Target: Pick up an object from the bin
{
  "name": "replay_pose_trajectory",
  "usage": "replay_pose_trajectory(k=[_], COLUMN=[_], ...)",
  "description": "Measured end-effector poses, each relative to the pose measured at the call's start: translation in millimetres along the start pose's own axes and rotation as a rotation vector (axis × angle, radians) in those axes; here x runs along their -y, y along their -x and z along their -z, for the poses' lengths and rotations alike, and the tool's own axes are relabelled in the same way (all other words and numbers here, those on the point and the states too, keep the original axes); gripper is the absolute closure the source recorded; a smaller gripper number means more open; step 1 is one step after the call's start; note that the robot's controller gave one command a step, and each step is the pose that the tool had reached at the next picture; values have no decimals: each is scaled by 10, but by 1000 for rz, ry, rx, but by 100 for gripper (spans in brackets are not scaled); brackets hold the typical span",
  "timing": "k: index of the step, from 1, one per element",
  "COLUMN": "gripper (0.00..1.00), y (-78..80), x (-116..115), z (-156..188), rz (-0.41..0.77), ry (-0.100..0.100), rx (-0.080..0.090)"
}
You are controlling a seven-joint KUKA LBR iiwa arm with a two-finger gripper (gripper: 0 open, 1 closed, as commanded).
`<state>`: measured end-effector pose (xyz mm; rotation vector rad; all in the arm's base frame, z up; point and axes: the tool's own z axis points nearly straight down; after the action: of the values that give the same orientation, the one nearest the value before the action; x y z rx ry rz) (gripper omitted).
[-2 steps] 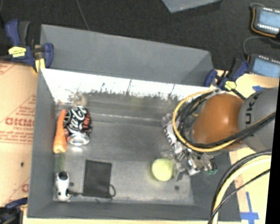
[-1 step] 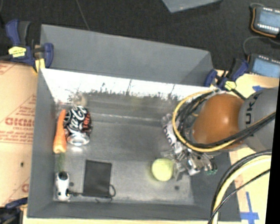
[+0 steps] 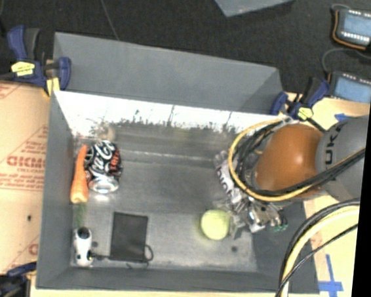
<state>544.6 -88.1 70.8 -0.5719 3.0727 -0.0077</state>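
My gripper [image 3: 242, 221] reaches down at the bin's right side, under the orange wrist cover. Its metal fingers sit just to the right of a pale yellow-green ball [image 3: 213, 225] that rests on the bin floor near the front right. The ball looks close to the fingertips or touching them, and I cannot tell which. Nothing shows between the fingers.
A black and red drink can [image 3: 104, 165] lies at the left wall beside an orange carrot-shaped thing [image 3: 80, 176]. A black flat square [image 3: 129, 235] lies front left. A small white and black object [image 3: 83, 245] sits in the front left corner.
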Motion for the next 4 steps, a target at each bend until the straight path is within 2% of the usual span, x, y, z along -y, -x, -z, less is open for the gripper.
replay_pose_trajectory(k=[2, 4], gripper=[100, 100], y=[38, -55], x=[-65, -130], z=[0, 0], rz=[-19, -34], ry=[1, 1], rx=[1, 2])
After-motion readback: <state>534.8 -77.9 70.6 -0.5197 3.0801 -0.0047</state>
